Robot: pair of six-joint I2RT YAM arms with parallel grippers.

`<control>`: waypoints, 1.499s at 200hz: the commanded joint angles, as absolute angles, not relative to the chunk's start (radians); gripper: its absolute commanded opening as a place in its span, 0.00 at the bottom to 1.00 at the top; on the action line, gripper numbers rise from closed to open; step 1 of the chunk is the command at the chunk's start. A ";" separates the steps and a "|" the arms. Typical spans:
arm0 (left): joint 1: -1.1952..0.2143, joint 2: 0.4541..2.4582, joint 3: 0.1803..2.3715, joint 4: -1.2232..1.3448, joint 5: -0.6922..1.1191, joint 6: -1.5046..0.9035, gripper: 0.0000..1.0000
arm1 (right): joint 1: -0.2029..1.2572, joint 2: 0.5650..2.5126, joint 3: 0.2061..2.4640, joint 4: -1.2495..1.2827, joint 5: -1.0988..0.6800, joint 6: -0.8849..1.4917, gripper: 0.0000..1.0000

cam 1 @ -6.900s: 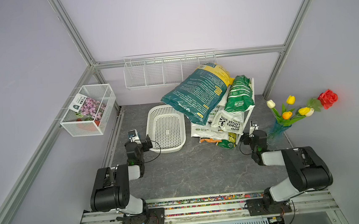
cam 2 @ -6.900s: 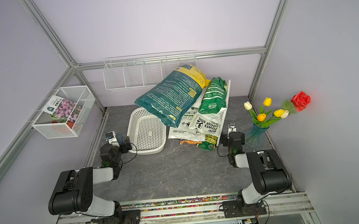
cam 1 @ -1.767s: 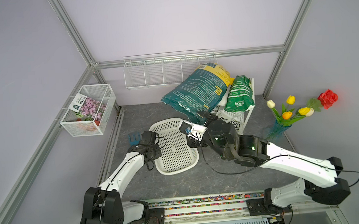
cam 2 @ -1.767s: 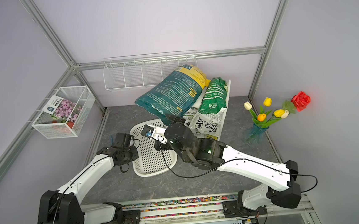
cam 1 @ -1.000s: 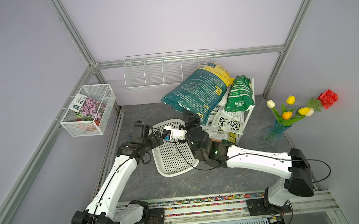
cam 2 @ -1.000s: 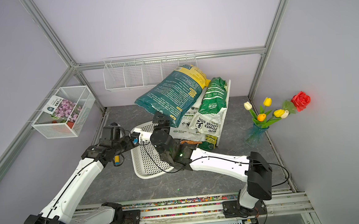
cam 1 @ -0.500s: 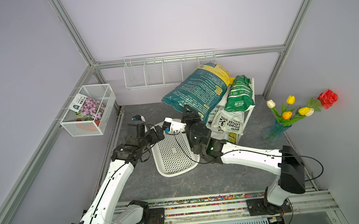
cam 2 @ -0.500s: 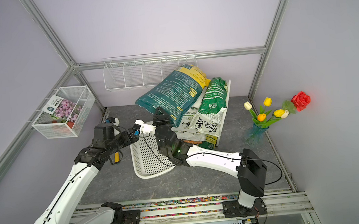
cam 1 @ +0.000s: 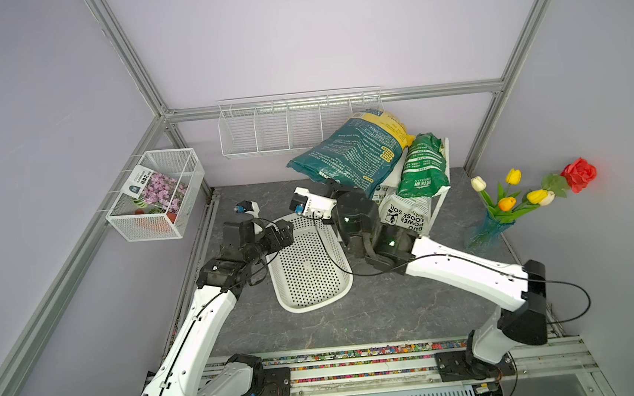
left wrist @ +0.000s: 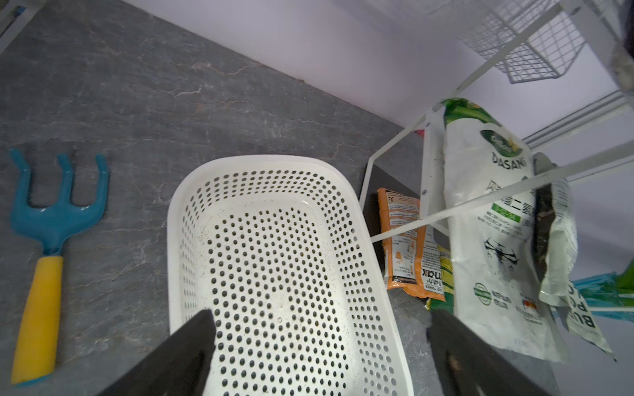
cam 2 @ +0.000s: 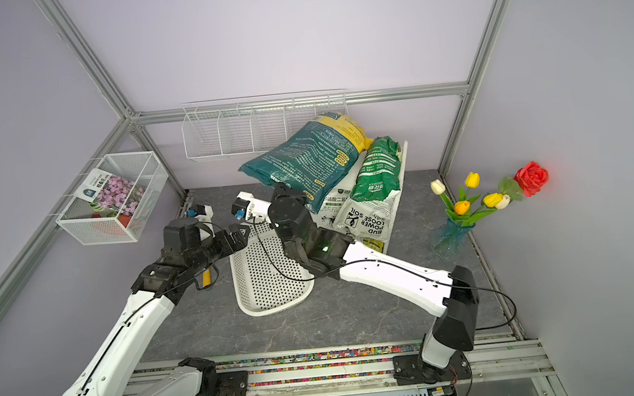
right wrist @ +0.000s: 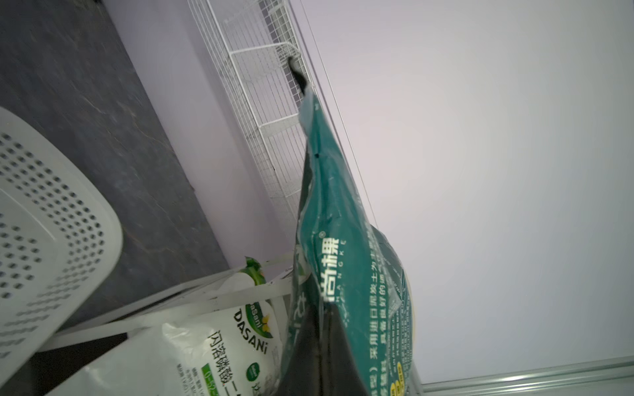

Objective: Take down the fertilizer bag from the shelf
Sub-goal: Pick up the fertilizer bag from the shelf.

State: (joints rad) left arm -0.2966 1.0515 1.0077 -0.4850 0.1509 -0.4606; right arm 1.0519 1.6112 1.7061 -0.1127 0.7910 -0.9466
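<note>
Fertilizer bag (cam 1: 358, 153), teal with a yellow top, lies tilted on top of the shelf (cam 1: 447, 157), its low corner overhanging the shelf's edge. Change: right gripper (right wrist: 320, 329), spread a second ago, now pinches that overhanging edge. Left gripper (left wrist: 322, 346) stays spread wide over the white basket, holding nothing. Judgement: grasp made, bag not yet off the shelf, and pulling it down comes next.

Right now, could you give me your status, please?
Left gripper open near white basket. Right gripper shut on fertilizer bag edge. Bag not yet off shelf; green bag alongside.
</note>
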 commanded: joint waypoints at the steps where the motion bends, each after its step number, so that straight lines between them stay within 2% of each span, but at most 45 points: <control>1: -0.293 1.060 1.028 -0.371 0.260 -0.401 1.00 | 1.002 1.500 1.852 -0.422 0.635 -0.611 0.00; 23: -0.293 1.090 1.076 -0.272 0.391 -0.319 1.00 | 0.928 1.475 1.949 -0.547 0.486 -0.507 0.00; 60: -0.293 1.113 1.119 -0.106 0.506 -0.323 1.00 | 0.842 1.487 2.051 -0.607 0.365 -0.495 0.00; 90: -0.293 1.144 1.149 -0.099 0.524 -0.355 1.00 | 0.783 1.522 2.198 -0.657 0.252 -0.433 0.00; 148: -0.293 1.118 1.071 -0.099 0.523 -0.362 1.00 | 0.779 1.612 2.488 -0.732 0.143 -0.413 0.00; 224: -0.293 1.094 1.032 -0.085 0.539 -0.353 1.00 | 0.780 1.558 2.508 -0.679 0.049 -0.394 0.00; 300: -0.294 1.141 1.094 -0.068 0.703 -0.277 1.00 | 0.779 1.404 2.415 -0.646 -0.060 -0.358 0.00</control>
